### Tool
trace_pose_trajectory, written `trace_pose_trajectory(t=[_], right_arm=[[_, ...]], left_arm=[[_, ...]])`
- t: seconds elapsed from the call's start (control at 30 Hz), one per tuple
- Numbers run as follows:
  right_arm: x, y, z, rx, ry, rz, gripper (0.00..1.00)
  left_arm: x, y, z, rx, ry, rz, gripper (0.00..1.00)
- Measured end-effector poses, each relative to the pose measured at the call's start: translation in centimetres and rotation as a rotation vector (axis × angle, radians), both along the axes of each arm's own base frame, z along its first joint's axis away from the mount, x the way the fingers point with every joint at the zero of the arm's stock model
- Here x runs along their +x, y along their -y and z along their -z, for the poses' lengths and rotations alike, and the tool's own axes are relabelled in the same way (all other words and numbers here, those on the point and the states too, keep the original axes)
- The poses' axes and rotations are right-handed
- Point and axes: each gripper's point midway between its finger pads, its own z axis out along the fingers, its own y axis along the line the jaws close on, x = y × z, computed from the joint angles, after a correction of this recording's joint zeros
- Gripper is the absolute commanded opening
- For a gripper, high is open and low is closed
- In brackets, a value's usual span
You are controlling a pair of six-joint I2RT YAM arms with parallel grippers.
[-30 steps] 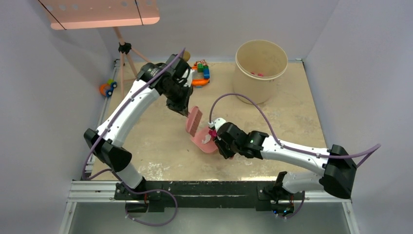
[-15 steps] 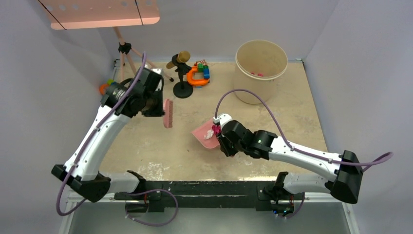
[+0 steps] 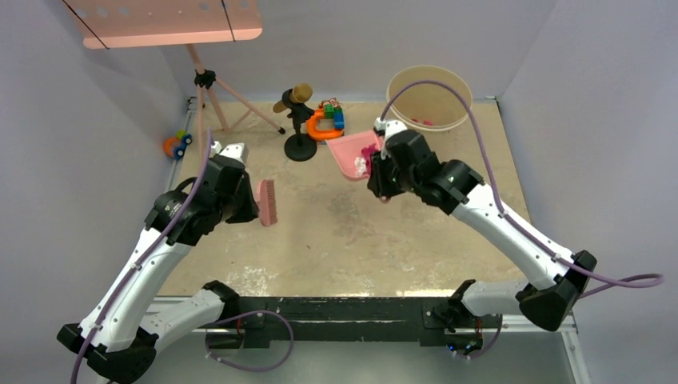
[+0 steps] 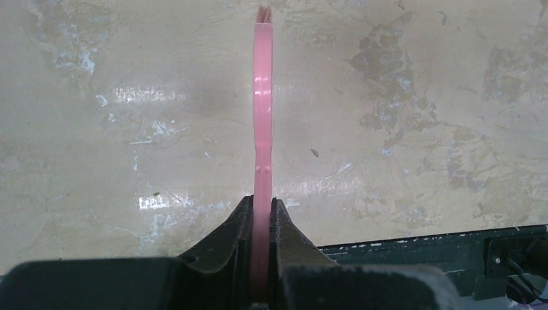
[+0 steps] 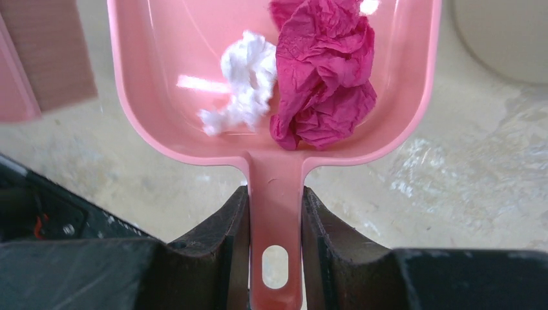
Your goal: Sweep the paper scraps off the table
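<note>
No text, label, brand, number or sign can be read in any of the views.

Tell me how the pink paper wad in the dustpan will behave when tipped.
The pink wad looks crumpled and airy, so probably very light and soft. It lies loose on the glossy dustpan, so it should slide out easily.

Top of pink scrap (image 5: 326, 84) off-frame.
</note>
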Motion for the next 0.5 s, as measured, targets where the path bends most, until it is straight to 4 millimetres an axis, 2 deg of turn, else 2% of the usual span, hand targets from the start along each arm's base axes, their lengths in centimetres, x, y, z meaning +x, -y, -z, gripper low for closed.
trace_pose_trajectory(t=[0.23,0.4,0.5], right_arm=[[6.8,1.6,-6.8,0.104,0.055,0.111,0.0],[10.9,3.2,-9.4,0.188,0.049,0.159,0.0],[13.4,5.2,-10.0,0.28,0.023,0.201,0.0]], left_arm=[[0.3,0.8,-0.2,-0.041,0.026,0.021,0.0],[0.2,1.2,0.0,-0.058,0.024,0.036,0.0],[0.1,1.3,0.2,-0.067,0.029,0.042,0.0]])
